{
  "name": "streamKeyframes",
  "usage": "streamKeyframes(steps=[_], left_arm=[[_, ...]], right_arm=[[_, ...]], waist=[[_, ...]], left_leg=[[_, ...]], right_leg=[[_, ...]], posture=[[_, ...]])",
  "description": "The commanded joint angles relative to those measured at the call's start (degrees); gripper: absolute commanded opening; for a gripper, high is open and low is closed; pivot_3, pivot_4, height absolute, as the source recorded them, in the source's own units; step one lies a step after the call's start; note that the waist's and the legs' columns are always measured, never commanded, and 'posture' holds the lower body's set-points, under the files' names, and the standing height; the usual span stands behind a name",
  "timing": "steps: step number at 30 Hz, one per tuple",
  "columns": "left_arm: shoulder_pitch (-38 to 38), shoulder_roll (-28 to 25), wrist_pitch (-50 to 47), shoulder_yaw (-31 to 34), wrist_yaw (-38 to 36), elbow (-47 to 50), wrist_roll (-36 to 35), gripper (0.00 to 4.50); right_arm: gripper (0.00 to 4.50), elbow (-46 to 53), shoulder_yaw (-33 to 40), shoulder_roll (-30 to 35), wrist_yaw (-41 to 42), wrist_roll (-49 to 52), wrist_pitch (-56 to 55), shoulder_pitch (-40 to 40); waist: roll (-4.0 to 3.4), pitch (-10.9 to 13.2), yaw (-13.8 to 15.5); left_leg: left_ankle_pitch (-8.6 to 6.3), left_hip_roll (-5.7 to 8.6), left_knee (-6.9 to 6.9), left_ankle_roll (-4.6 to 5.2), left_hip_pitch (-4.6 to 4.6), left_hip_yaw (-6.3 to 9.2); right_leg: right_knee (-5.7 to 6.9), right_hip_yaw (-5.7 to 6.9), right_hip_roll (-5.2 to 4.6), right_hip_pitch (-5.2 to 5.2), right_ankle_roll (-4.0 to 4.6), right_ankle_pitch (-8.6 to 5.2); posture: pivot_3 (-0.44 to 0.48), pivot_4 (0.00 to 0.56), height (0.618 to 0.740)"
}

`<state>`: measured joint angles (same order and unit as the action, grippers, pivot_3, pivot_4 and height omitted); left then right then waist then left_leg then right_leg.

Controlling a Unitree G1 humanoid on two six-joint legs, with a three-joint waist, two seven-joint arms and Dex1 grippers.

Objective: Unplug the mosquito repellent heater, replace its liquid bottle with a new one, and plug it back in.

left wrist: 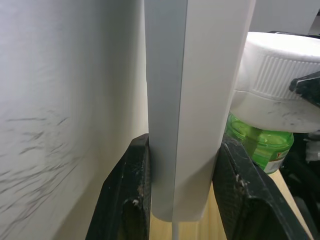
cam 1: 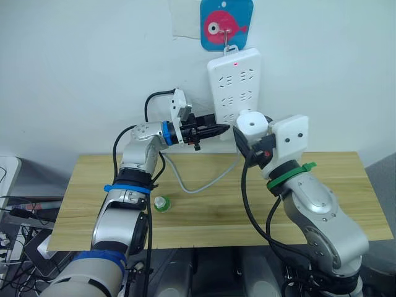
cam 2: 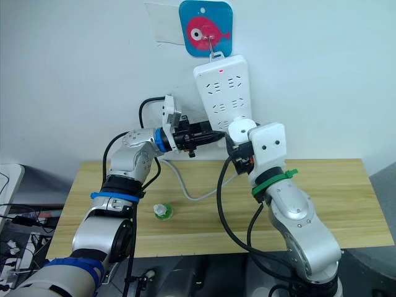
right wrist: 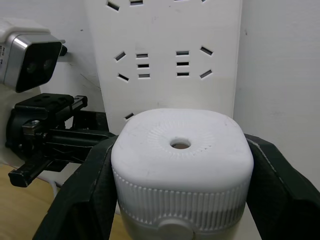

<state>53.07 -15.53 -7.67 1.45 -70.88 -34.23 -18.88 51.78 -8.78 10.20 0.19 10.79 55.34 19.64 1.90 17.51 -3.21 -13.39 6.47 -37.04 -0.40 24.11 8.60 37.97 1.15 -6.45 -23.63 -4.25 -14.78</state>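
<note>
Heater [right wrist: 181, 167] sits at the lower end of the white power strip [cam 1: 235, 86] hanging on the wall, gripped on both sides by the right pincer [right wrist: 180, 200], with a green bottle [left wrist: 260, 145] screwed in beneath it. The left pincer [left wrist: 182, 200] is pinching the bottom edge of the strip itself, one finger behind it against the wall and one in front, apparently to steady it. The strip hangs from a single hook under a blue fish plaque [cam 1: 226, 23], so a pull or push that is not square to the sockets could swing it or lift it off the hook if the left hold slips. A skewed angle could also bend the prongs, or leave the heater half seated. Whether it is plugged in cannot be told. A second small green bottle [cam 1: 161, 203] stands on the bench [cam 1: 204, 204], close to the left arm.
</note>
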Motion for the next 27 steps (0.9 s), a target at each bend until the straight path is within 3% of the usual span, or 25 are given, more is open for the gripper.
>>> streamKeyframes(steps=[1,11,15,24,25,27], left_arm=[[2.8,-0.5,0.9,2.4,5.5,-1.1,0.0,1.29],[3.1,-0.9,2.4,2.3,6.3,-3.3,0.4,1.29],[1.7,-3.4,2.5,2.4,6.0,-3.5,1.1,1.29],[-4.4,-7.0,-0.6,3.4,8.1,3.4,-0.2,4.18],[-6.0,-7.6,-1.6,3.7,8.7,5.4,-0.5,4.41],[-11.0,-9.5,-4.0,4.3,9.4,11.3,-1.3,4.47]], right_arm=[[3.00,6.2,1.3,0.0,1.5,2.5,3.7,-1.9],[3.00,6.1,5.0,-0.6,1.7,3.7,4.8,-2.3],[3.00,6.5,16.6,-5.1,4.3,11.1,6.2,-4.5],[3.00,-0.8,27.8,-3.6,8.8,19.3,4.7,-6.5],[3.00,-2.1,29.1,-4.4,9.0,21.1,5.3,-6.6],[3.00,-4.6,31.3,-5.5,10.1,25.8,6.9,-7.1]], waist=[[0.00,0.0,0.0],[-0.01,0.0,-0.4],[0.00,0.0,-0.9],[-0.22,-0.1,-2.5],[-0.23,-0.1,-2.8],[-0.28,-0.2,-3.3]], left_leg=[[0.00,0.00,0.00,0.00,0.02,0.03],[0.35,-0.07,0.05,0.10,0.02,-0.05],[0.43,-0.11,0.06,-0.04,0.04,-0.11],[0.41,-0.38,0.19,0.01,-0.02,-0.30],[0.41,-0.40,0.19,0.01,-0.03,-0.34],[0.41,-0.47,0.19,0.00,-0.05,-0.53]], right_leg=[[0.00,0.02,0.00,0.00,0.00,0.00],[0.05,-0.12,0.14,-0.16,0.05,0.31],[0.08,-0.14,0.14,-0.20,0.11,0.43],[0.23,-0.29,0.36,-0.44,0.23,0.64],[0.23,-0.30,0.37,-0.44,0.23,0.64],[0.21,-0.41,0.37,-0.44,0.24,0.64]], posture=[[-0.248,0.327,0.740],[-0.264,0.314,0.740],[-0.270,0.308,0.740],[-0.245,0.285,0.740],[-0.243,0.284,0.740],[-0.234,0.275,0.740]])
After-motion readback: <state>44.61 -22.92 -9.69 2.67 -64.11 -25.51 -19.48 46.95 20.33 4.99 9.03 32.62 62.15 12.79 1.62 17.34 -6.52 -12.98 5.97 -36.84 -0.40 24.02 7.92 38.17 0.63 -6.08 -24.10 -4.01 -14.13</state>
